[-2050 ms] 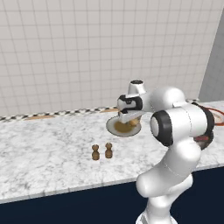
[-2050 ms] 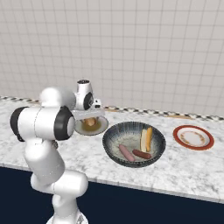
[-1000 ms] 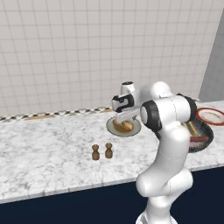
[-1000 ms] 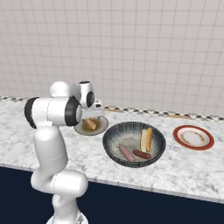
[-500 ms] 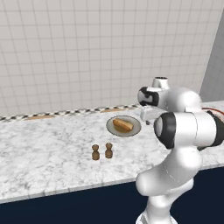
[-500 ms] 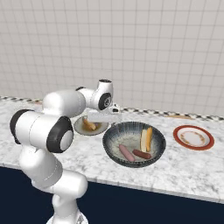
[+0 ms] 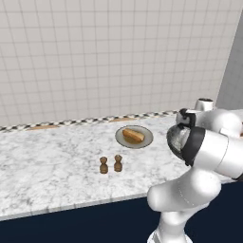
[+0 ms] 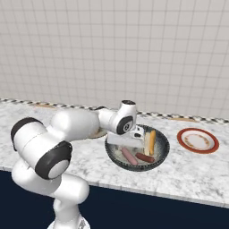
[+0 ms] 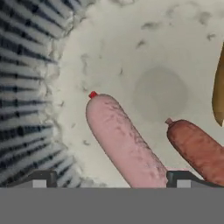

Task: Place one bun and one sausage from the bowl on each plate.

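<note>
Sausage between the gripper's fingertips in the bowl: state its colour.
Pale pink sausage with a red tip; hand view shows it best.

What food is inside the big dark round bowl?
Inside the dark grey bowl lie a pale pink sausage, a darker red sausage and an orange bun. The white arm covers the bowl's left part.

Hanging over the bowl (image 8: pixel 117 152) with the gripper (image 8: pixel 138 133), jaws apart, two sausages (image 9: pixel 124 142) lying side by side right beneath and a bun (image 8: pixel 152 141) just to its right. Sitting well to the right, a plate (image 8: pixel 214 146); lying to the left behind the arm, another plate (image 7: pixel 146 140) carrying a bun (image 7: pixel 133 135), with two shakers (image 7: pixel 110 164) standing before it.
</note>
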{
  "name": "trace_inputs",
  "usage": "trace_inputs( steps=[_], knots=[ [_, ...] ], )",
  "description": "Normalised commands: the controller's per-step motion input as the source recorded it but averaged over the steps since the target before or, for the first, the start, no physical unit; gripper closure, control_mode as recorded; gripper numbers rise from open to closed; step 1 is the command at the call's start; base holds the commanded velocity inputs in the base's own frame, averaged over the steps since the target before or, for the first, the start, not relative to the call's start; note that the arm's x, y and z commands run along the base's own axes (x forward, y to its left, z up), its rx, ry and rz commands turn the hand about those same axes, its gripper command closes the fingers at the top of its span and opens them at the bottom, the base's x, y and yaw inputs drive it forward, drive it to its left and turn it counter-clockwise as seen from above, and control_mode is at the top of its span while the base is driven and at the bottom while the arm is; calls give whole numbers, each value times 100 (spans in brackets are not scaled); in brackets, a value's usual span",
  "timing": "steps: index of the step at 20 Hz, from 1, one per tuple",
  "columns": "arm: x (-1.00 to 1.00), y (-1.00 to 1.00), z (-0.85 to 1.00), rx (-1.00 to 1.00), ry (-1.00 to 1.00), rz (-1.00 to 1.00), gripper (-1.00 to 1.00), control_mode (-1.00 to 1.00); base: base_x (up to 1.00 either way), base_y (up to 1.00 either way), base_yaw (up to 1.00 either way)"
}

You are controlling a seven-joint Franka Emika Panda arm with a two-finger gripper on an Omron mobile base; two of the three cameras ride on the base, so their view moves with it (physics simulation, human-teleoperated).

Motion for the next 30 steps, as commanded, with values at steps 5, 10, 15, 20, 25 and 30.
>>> trace_inputs(
  steps=[5,10,15,20,25,30],
  knots=[
    [10,-59,-33,-10,5,-3,-100,-100,0,0,0],
    [-19,-3,-28,-1,11,0,-100,-100,0,0,0],
    [-71,16,-1,0,-5,4,-100,-100,0,0,0],
    [-17,0,-9,0,-6,0,-100,-100,0,0,0],
    [36,0,-16,0,-1,-1,-100,-100,0,0,0],
    [26,-21,-23,1,4,0,-100,-100,0,0,0]
  ],
)
